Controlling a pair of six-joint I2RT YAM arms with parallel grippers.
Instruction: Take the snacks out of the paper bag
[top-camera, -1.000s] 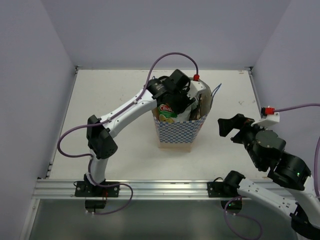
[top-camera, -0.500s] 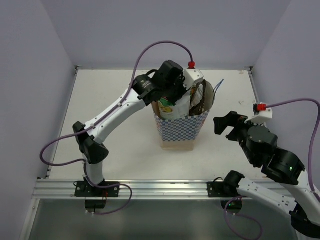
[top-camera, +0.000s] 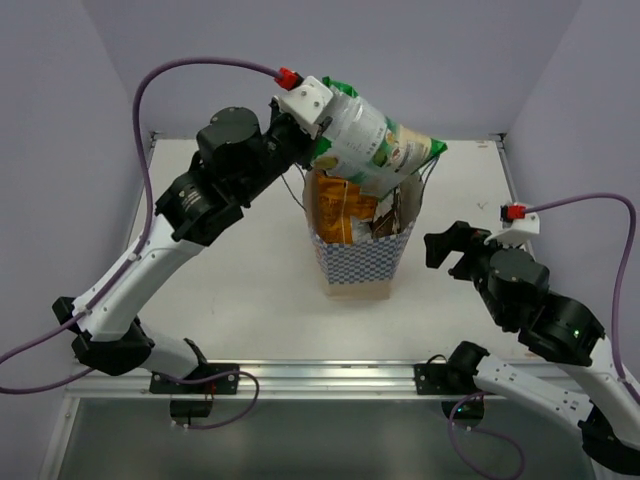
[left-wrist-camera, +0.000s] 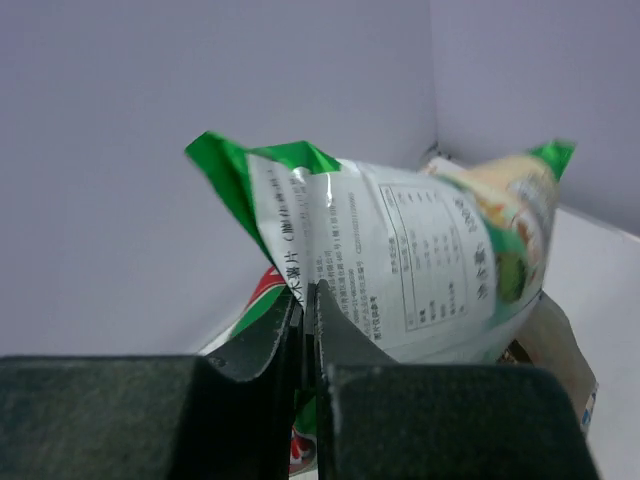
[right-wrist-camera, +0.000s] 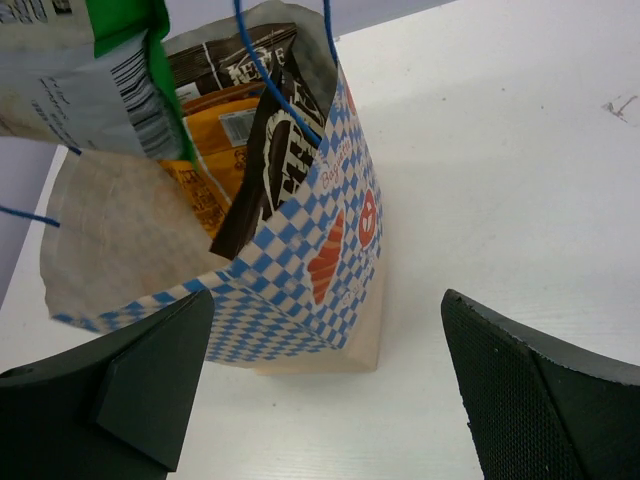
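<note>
Left gripper (left-wrist-camera: 308, 300) clamped on corner of green-and-white packet (top-camera: 375, 150), hoisted clear of paper bag (top-camera: 365, 262) after reaching inside a second earlier; packet hung above bag mouth. Orange packet (top-camera: 335, 205), brown packets (right-wrist-camera: 285, 150) remained inside. Right gripper (top-camera: 447, 250) waited wide open beside bag

Lower parts of orange packet (right-wrist-camera: 215, 150) and brown packets (right-wrist-camera: 285, 150), behind paper bag (right-wrist-camera: 310, 250) wall.
</note>
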